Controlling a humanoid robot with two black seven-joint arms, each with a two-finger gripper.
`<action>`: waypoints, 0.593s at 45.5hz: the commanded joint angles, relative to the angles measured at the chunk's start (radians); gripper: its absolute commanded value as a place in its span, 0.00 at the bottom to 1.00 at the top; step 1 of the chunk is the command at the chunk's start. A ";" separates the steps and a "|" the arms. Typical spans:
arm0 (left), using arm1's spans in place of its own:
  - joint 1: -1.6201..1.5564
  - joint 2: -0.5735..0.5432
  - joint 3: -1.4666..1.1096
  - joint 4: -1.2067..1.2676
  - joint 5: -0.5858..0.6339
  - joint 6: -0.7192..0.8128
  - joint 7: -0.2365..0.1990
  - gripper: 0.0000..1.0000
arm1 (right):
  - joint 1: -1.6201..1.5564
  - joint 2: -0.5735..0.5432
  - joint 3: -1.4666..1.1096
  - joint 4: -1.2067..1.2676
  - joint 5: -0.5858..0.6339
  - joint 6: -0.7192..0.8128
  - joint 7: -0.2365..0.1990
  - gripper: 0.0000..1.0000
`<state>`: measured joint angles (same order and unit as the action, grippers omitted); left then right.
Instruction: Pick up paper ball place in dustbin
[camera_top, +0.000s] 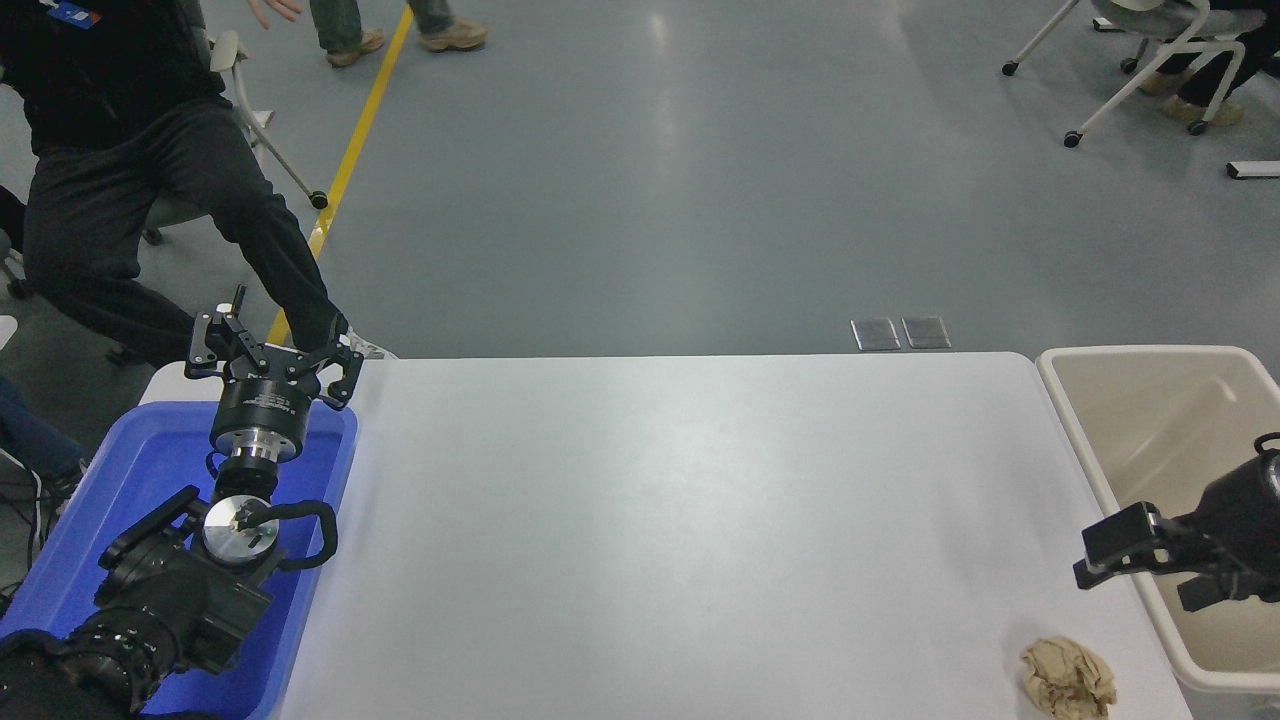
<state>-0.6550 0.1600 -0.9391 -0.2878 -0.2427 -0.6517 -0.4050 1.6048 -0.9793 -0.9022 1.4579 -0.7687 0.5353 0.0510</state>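
Near right corner of white worktop (650, 520): crumpled tan paper ball (1067, 678) ungrabbed.
Right gripper (1150, 572) hovers over beige plastic dustbin (1100, 440) rim, jaws spread, empty. Left gripper (272, 355) parked far left, jaws spread. Pick and drop both pending.

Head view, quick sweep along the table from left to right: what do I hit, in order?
Blue tray with the parked left gripper over it → bare white table → paper ball → open right gripper at the rim of the dustbin.
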 joint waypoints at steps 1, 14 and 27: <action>0.000 0.001 0.000 0.001 0.000 0.000 0.000 0.99 | -0.224 -0.013 0.138 -0.010 -0.072 -0.130 0.001 1.00; 0.000 -0.001 0.000 -0.001 0.000 0.000 0.000 0.99 | -0.422 0.036 0.236 -0.076 -0.119 -0.250 0.003 1.00; 0.000 0.001 0.000 0.001 0.000 0.001 0.000 0.99 | -0.525 0.091 0.295 -0.129 -0.152 -0.327 0.004 1.00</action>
<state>-0.6550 0.1597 -0.9388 -0.2882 -0.2425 -0.6517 -0.4050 1.1793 -0.9294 -0.6647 1.3729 -0.8961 0.2746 0.0542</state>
